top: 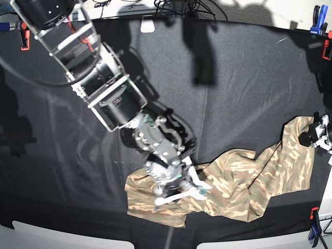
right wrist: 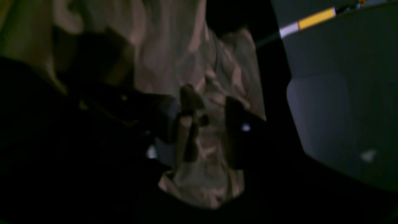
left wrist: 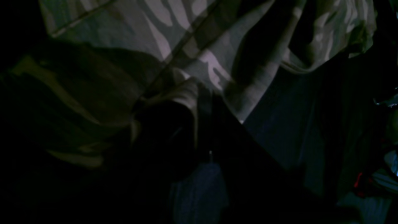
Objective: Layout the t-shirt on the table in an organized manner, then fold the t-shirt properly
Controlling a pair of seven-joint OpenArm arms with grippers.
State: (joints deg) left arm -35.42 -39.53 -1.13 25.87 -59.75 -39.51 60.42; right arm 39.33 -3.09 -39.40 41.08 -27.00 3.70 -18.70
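Note:
The camouflage t-shirt (top: pixel 238 179) lies crumpled in a long band across the front right of the black table (top: pixel 233 78). My right gripper (top: pixel 185 193) hangs over the shirt's left end. In the right wrist view this gripper (right wrist: pixel 210 109) stands open, its two dark fingers apart with the t-shirt (right wrist: pixel 174 56) showing between and beyond them. My left gripper (top: pixel 311 137) sits at the shirt's far right upper corner. The left wrist view is dark: folds of the t-shirt (left wrist: pixel 192 40) converge at the left gripper (left wrist: pixel 199 102), which is shut on the cloth.
Red clamp (top: pixel 23 39) at the back left edge, blue clamp (top: pixel 316 13) at the back right, another blue clamp (top: pixel 313 231) at the front right. A white tag (top: pixel 148 26) lies at the back. The table's light rim (top: pixel 52 236) runs along the front.

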